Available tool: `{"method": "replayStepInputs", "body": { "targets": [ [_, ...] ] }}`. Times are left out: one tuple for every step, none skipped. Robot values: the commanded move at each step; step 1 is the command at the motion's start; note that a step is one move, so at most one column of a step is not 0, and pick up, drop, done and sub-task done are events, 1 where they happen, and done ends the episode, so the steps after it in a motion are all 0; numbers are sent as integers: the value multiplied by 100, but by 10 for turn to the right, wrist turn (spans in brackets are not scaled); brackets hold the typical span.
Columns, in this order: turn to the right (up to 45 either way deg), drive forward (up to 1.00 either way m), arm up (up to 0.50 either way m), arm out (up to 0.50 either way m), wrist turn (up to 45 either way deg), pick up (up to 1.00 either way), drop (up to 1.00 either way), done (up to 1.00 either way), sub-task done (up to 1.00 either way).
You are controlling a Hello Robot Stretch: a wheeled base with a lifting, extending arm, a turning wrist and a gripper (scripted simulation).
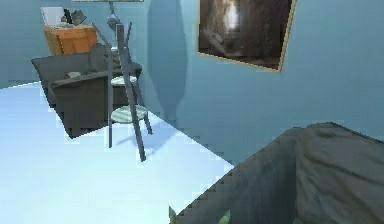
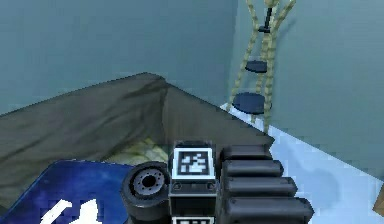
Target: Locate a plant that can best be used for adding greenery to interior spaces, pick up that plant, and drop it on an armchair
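Plant: two green leaf tips (image 1: 172, 212) at the forward view's bottom edge, just beside the near armchair (image 1: 320, 170); the pot is hidden.
Gripper (image 2: 148, 188): dark body in front of the armchair's seat; jaw state and load cannot be told.
Blue patterned thing (image 2: 60, 190): low in the arm side view, left of the gripper.
Ladder shelf (image 2: 262, 60): near the chair's far end.
Risk: letting go near the chair's rim may drop the plant to the floor; turning the base may brush the shelf.
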Motion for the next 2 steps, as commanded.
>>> {"method": "replayStepInputs", "body": {
  "targets": [
    [0,0,0,44,0,0,0,0,0],
    [0,0,0,0,390,0,0,0,0]
  ]
}}
